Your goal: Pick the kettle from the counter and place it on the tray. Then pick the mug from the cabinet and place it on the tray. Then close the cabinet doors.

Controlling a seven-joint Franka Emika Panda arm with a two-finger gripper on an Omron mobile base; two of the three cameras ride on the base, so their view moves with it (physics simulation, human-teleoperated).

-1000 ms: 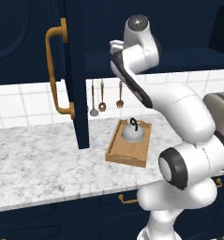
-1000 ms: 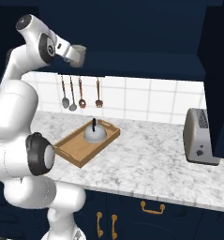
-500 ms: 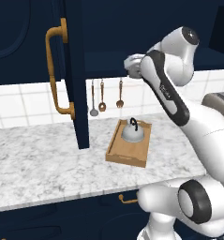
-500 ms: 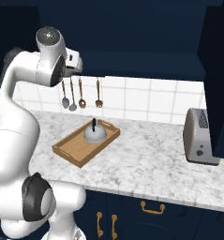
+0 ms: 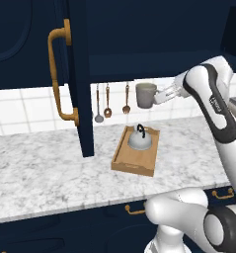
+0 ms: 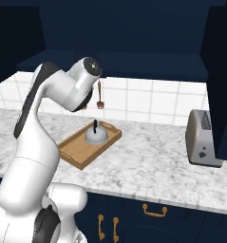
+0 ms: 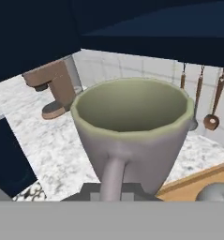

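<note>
The mug (image 5: pixel 145 95) is out of the cabinet (image 5: pixel 154 39) now. It hangs in the air above the tray (image 5: pixel 135 159), pinched tight by its handle in the gripper (image 5: pixel 161 96). A second ago the hand was up by the cabinet. The kettle (image 5: pixel 139 140) sits on the tray, on the counter (image 5: pixel 40 168), as before. Both cabinet doors stand open.

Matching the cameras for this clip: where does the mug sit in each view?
Left base view: mug upper centre-right, held in the air above the tray.
Right base view: not visible; the arm blocks that spot.
Hand view: mug centre, rim up, handle toward camera.
Shared landmark: the kettle on the tray.
</note>
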